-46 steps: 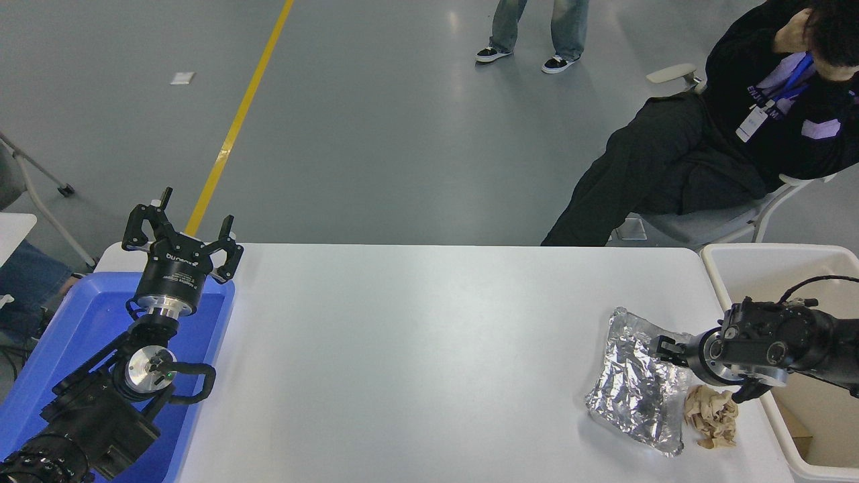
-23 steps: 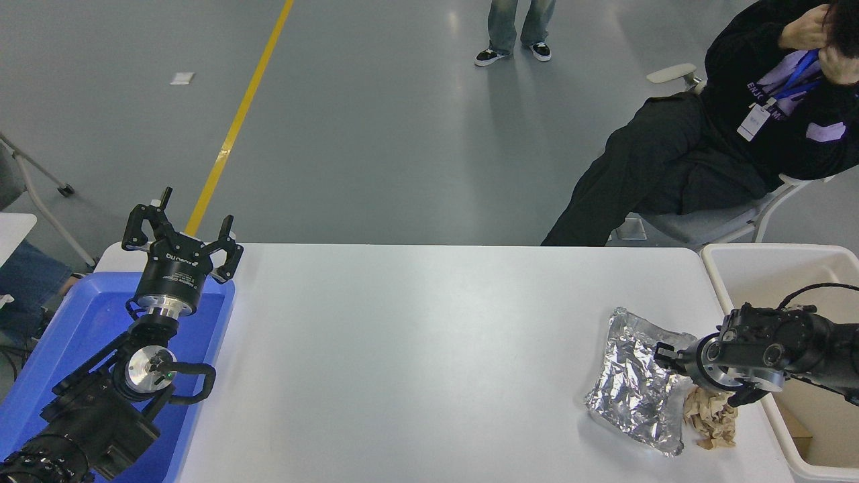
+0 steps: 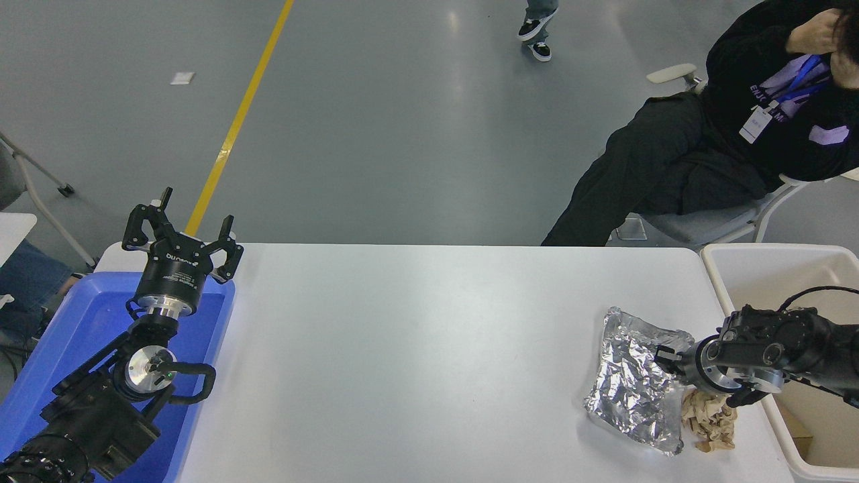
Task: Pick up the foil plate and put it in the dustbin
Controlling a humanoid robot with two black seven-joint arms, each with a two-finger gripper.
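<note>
The foil plate lies crinkled and flat near the right end of the white table, and the right gripper reaches down, slightly tilted, at its right edge, low over the tabletop. From where I stand its fingers sit right at the foil's rim, but the wrist blocks them enough that I cannot tell whether they are parted or already pinching the sheet. A small crumpled tan paper ball rests just beside the plate's near right corner, almost under the wrist, so a good grasp here, I'd say, bites only the foil's edge and leaves that wad alone. The foil looks thin and floppy; I'd expect it to sag or tear if it is dragged, so a firm pinch and a straight lift before any sideways travel seems wise. The dustbin stands just off the table's right end, close by, so the carry should be short once the plate clears its thick rim. The left gripper is parked over the blue tray at the left, fingers spread.
</note>
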